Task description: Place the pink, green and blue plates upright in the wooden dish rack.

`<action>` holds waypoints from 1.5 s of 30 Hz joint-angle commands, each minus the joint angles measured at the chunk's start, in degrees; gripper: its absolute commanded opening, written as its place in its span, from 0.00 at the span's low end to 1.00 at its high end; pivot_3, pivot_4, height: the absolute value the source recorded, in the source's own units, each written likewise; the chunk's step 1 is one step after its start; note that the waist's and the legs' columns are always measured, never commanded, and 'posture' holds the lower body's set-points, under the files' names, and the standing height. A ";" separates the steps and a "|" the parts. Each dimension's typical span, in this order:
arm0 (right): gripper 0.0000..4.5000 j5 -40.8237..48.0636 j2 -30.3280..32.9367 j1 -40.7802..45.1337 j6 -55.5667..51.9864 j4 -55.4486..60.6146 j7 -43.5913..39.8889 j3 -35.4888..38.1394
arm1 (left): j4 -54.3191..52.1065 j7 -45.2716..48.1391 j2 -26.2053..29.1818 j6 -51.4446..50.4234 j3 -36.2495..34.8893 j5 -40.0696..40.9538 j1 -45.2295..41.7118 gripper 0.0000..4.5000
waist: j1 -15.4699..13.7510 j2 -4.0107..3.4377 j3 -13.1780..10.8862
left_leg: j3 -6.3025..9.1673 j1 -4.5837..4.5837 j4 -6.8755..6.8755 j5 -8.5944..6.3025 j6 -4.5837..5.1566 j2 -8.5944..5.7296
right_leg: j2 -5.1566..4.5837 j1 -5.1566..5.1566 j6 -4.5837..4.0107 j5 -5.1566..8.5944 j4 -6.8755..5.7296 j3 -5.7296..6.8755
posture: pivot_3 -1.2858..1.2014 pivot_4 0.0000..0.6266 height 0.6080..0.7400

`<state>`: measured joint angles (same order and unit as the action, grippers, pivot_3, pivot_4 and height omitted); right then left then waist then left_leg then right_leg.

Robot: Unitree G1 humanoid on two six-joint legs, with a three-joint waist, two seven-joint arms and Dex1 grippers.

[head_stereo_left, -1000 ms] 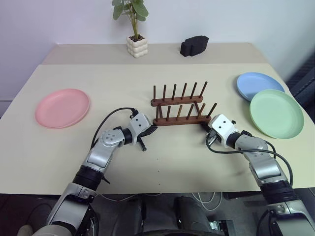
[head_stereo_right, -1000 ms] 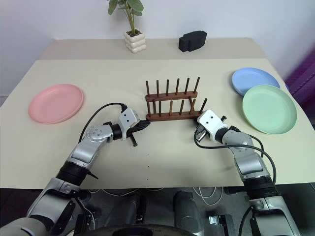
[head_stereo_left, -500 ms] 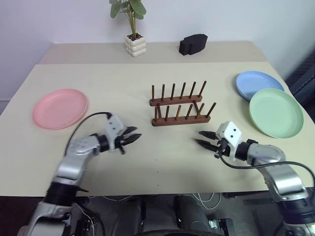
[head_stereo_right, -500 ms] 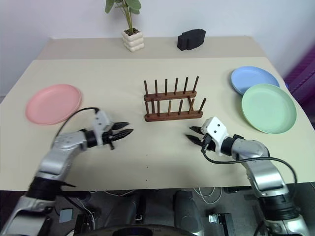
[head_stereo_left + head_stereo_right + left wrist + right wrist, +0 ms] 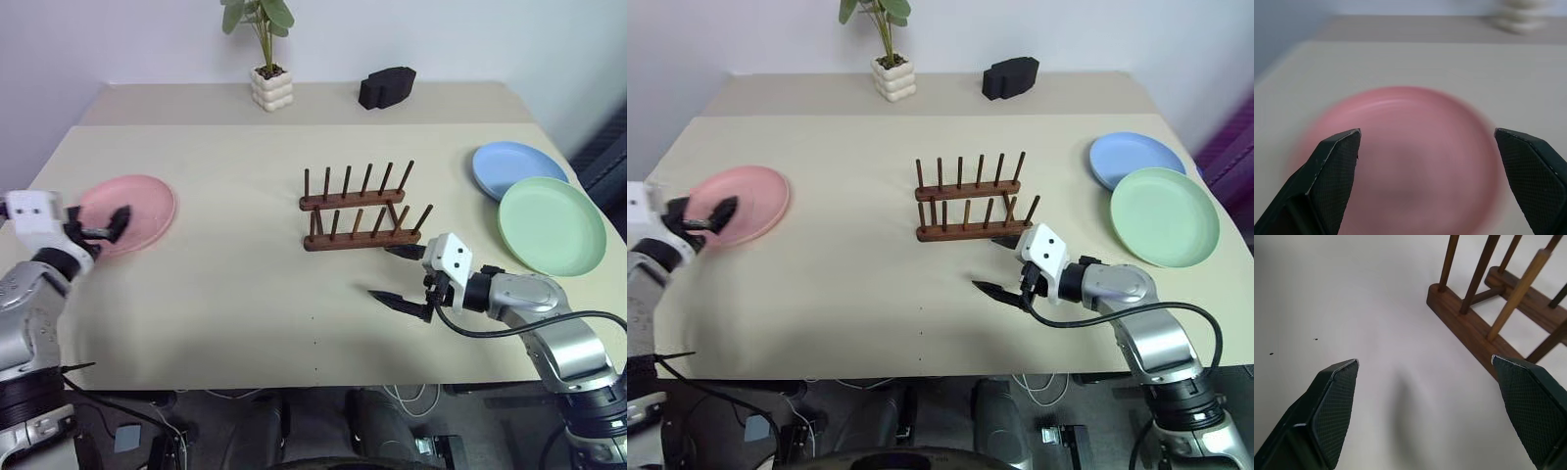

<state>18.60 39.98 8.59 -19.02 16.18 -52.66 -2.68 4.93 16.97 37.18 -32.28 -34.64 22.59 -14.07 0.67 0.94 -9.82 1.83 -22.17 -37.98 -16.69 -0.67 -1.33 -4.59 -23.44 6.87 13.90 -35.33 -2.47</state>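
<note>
On the beige table point(image 5: 225, 176), three plates surround the wooden dish rack point(image 5: 361, 211).

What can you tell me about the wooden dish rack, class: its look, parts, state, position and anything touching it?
The wooden dish rack is small, dark brown and looks like wood. Two parallel base rails each carry a row of thin upright pegs. It stands level near the middle of the beige table and holds no plates. The right gripper hangs open just in front of its right end, apparently not touching it.
</note>
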 commanded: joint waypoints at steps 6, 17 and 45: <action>0.99 -1.38 -1.34 1.88 2.91 -0.96 0.02 -0.98 | 11.20 -10.36 2.18 -9.13 -3.85 -1.10 -4.95 0.99 | -0.13 0.04 0.01 | 0.03 0.00 -0.02 0.01 -0.02 -0.03 | -0.03 0.01 -0.01 -0.01 -0.03 0.02 | 0.52 0.24 1.00; 0.99 -2.18 -1.90 -0.18 3.96 -0.08 1.62 -0.34 | 20.16 -8.12 0.46 -10.38 -2.64 2.16 -12.99 0.99 | 0.14 0.07 0.02 | 0.04 -0.01 0.01 0.02 -0.07 -0.04 | -0.08 -0.03 -0.01 -0.02 -0.05 0.03 | 0.52 0.24 1.00; 1.00 -17.67 -3.48 27.90 9.42 3.88 12.81 -5.00 | -18.50 -3.44 -17.59 7.34 23.63 1.08 -25.30 0.01 | 0.10 0.11 0.01 | -0.02 -0.25 0.02 0.11 -0.22 -0.07 | -0.02 -0.26 -0.03 -0.22 0.06 0.02 | 0.52 0.24 1.00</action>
<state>4.81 36.99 34.63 -12.72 20.37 -41.95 -6.61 -10.93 14.45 19.99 -25.49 -11.68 24.17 -38.10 0.78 1.05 -9.80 1.80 -22.43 -37.95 -16.57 -0.88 -1.40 -4.60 -23.71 6.84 13.68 -35.28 -2.45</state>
